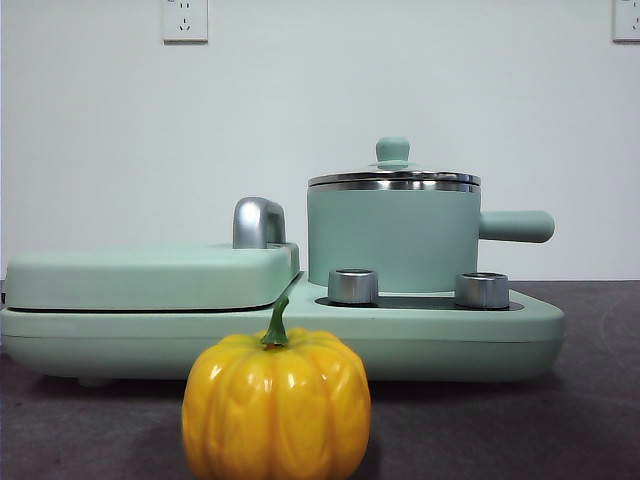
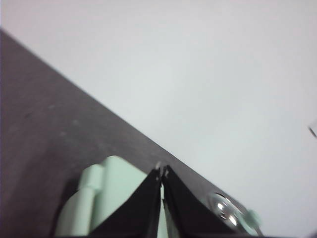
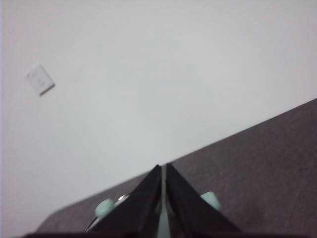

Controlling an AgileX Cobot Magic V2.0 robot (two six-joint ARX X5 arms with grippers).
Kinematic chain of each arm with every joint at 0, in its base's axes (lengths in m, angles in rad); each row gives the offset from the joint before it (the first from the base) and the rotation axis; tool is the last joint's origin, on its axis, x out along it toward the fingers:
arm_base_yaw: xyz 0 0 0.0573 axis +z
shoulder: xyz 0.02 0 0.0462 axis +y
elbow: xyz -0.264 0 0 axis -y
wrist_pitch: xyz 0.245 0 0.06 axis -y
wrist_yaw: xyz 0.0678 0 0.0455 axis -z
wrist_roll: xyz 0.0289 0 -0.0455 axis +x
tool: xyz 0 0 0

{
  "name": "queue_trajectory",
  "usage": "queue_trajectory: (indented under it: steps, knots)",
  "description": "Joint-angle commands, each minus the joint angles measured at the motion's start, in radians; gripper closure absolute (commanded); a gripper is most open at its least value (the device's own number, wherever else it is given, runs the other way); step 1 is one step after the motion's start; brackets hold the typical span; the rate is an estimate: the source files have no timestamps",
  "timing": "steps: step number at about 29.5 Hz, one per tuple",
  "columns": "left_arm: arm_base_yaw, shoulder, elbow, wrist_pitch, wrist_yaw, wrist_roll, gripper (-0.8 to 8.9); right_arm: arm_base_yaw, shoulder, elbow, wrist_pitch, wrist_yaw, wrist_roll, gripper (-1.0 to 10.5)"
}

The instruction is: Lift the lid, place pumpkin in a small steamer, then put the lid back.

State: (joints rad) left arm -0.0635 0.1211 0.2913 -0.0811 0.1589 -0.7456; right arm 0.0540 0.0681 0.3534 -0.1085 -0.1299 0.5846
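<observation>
A small glossy yellow-orange ribbed toy pumpkin (image 1: 276,404) with a curved green stem is sitting on the dark grey table (image 1: 560,420), nearest the front camera and well in front of a wide mint-green base unit (image 1: 480,335). On the right half of that unit, behind two steel dials (image 1: 353,286), a mint-green cylindrical pot with a steel rim and a stubby side handle, the small steamer (image 1: 392,240), is standing upright. A round glass lid with a steel rim and a mint-green knob (image 1: 393,170) is resting closed on top of it. On the left half, a flat mint-green rectangular grill cover (image 1: 150,275) is lying shut. A white wall with power sockets (image 1: 185,19) is standing behind.

The left gripper (image 2: 162,171) is hanging above the table with its two black jaws pressed together, gripping nothing. The right gripper (image 3: 163,167) is doing the same, jaws closed and empty.
</observation>
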Motion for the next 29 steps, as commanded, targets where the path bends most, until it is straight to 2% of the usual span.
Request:
queue_trajectory:
  steps: [1,5,11,17,22,29]
  knots:
    - [-0.002,0.067,0.095,-0.005,0.050,0.124,8.03,0.003,0.068,0.107,-0.060,-0.053,-0.082,9.3]
    - [-0.002,0.195,0.217,-0.030,0.153,0.188,8.03,0.003,0.188,0.249,-0.153,-0.116,-0.200,9.3]
    - [-0.007,0.423,0.396,-0.079,0.350,0.381,8.03,0.003,0.374,0.386,-0.244,-0.159,-0.483,9.3]
    - [-0.050,0.615,0.543,-0.203,0.359,0.638,8.03,0.022,0.509,0.423,-0.249,-0.264,-0.672,9.3]
    - [-0.098,0.743,0.601,-0.243,0.358,0.815,8.04,0.092,0.586,0.423,-0.303,-0.251,-0.861,9.3]
    - [-0.153,0.854,0.605,-0.241,0.357,1.023,8.04,0.220,0.648,0.423,-0.356,-0.149,-1.066,9.3]
